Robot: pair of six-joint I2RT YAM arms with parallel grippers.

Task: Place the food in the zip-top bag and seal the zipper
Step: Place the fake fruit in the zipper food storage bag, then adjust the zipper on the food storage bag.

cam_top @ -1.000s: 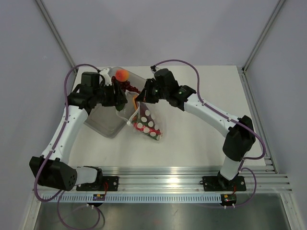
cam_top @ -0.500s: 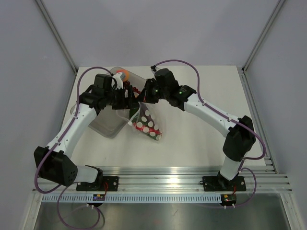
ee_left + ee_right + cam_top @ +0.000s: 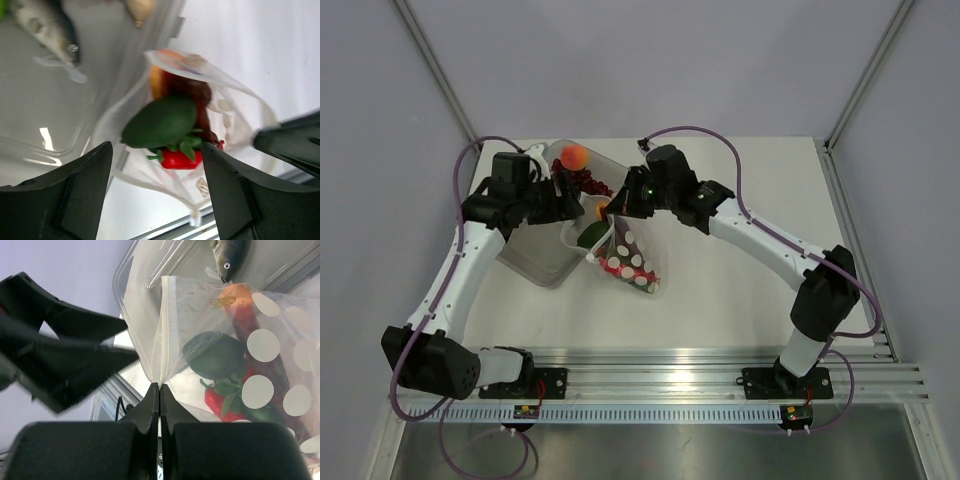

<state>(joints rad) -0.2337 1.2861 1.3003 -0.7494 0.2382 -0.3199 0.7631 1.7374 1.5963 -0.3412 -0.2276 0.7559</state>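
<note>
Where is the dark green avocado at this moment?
The avocado lies left of centre in the top view, in the mouth of the spotted bag, on the red chili, beside the clear tray.

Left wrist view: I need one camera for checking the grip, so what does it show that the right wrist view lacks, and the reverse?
Only left wrist: the left gripper close up, jaws open, gripping nothing; a tan piece at the top edge.
Only right wrist: the right gripper, jaws shut on the bag's mouth edge.
Both: the fish in the tray, the dark-green piece and chili in the bag, and the other arm's gripper as a dark shape.
</note>
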